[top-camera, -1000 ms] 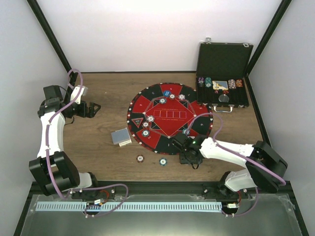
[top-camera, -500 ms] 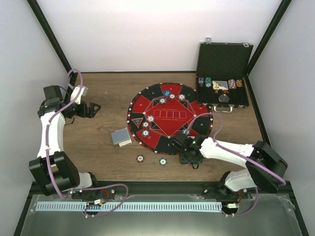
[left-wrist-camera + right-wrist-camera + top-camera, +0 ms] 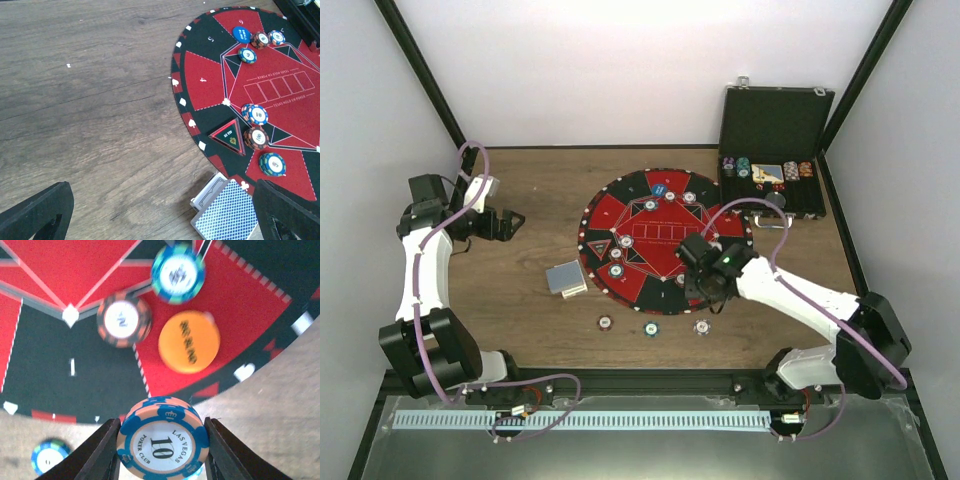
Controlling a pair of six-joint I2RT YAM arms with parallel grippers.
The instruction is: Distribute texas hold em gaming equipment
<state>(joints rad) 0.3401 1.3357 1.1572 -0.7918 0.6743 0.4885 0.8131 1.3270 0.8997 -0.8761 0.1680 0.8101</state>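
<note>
A blue-and-peach poker chip [image 3: 162, 437] marked 10 sits flat between the fingers of my right gripper [image 3: 161, 445], which is shut on it. That gripper [image 3: 706, 276] hangs over the near right rim of the round mat [image 3: 650, 292]. Below it lie an orange button [image 3: 189, 341], an orange-black chip [image 3: 123, 320] and a teal chip [image 3: 177, 272]. My left gripper [image 3: 160, 220] is open over bare wood at the far left [image 3: 510, 220]. The card deck [image 3: 227, 210] lies beside the mat [image 3: 565, 278]. On the mat are a black triangular marker [image 3: 228, 136] and a blue button [image 3: 241, 34].
Three chips lie on the wood in front of the mat [image 3: 606, 322] [image 3: 651, 327] [image 3: 701, 326]. The black hinged case [image 3: 775, 120] stands open at the back right with chip stacks in its tray. More chips [image 3: 256, 114] dot the mat.
My right arm has risen from the table near the front edge and moved back over the mat's rim with a chip in its jaws. A chip now shows where the gripper was.
</note>
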